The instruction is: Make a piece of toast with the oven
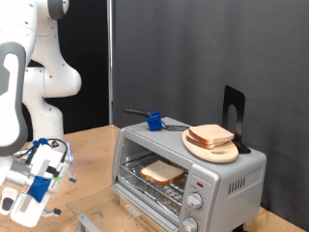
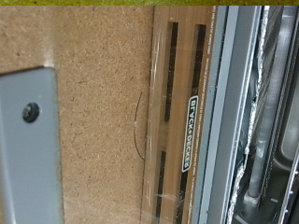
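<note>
Toast (image 1: 162, 173) on the rack inside the oven (image 1: 224, 179), door (image 2: 177, 121) open, gripper (image 1: 41, 184) low beside it, holding nothing, finger spread unclear

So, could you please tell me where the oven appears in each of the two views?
Exterior view: the oven sits at the lower right, door open, a slice of bread on its rack; the gripper is at the lower left.
Wrist view: the oven's open glass door and front fill the right half.
Shared landmark: the cork tabletop.
</note>
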Available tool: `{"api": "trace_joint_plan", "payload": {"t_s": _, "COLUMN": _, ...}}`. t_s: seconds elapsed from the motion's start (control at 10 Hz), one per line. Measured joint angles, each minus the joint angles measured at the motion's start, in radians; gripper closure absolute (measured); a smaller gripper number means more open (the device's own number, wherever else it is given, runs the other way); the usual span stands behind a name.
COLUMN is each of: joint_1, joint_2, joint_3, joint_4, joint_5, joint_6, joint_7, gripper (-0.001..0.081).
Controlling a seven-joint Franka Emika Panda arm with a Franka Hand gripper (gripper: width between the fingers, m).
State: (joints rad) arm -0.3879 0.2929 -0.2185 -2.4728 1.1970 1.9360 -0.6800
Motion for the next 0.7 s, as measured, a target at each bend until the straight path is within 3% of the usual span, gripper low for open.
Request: {"api": "trace_joint_plan", "payload": {"t_s": 0.7, "joint_1": 0.005, "joint_2": 0.016, "joint_3": 0.061, "joint_4": -0.014, "joint_5": 0.053, "joint_6": 0.026, "joint_7": 0.0, "gripper": -0.0002}}
